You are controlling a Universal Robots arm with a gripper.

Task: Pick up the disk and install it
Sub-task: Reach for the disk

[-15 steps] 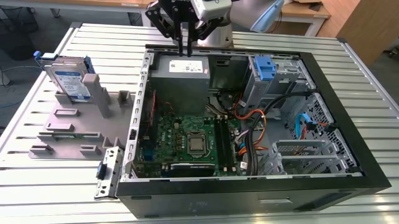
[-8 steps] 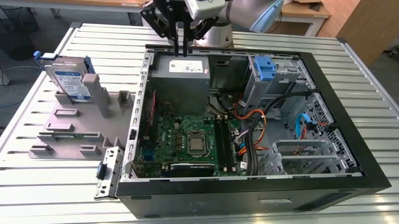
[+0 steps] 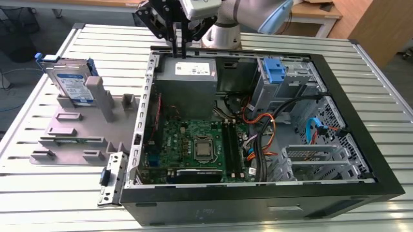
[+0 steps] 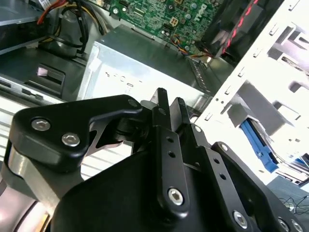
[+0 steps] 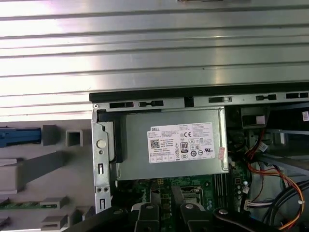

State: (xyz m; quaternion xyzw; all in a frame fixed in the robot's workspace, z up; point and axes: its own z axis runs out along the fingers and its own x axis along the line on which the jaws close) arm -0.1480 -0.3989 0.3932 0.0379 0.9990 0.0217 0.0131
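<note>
**One empty gripper above the computer case, with the disk well off to the side**

One robot arm reached over the far edge of an open computer case (image 3: 359, 113) that lay on a slatted metal table (image 3: 38, 193). Its gripper (image 3: 181, 54) pointed straight down over the grey power box (image 3: 187, 72) in the case's far corner. The two fingers (image 4: 161, 104) were drawn close together with nothing between them. The first wrist view looked down on the power box's white label, with a green circuit board (image 5: 164, 186) just beyond it.

The disk (image 3: 69, 82) stood on edge in a grey plastic stand (image 3: 71, 130), outside the case on the exterior view's left and well apart from the gripper. Its white-and-blue label faced the camera, and blue rails ran along its edges. Nothing touched it, so the pick-up was not yet done.

Inside the case, an empty blue bracket (image 3: 274, 72) sat in the metal drive cage at the far corner on the exterior view's right. Orange, black and blue cables (image 3: 271, 121) looped loosely beside that cage.

Several things could go wrong, in my judgement. The disk stood upright and looked lightly held, so an off-centre pinch might tip it or drag the stand along. The case's raised wall lay between stand and cage, and a low carry could strike it. The loose cables might snag the disk or block its slot, and a tilted disk could jam on its rails.
</note>
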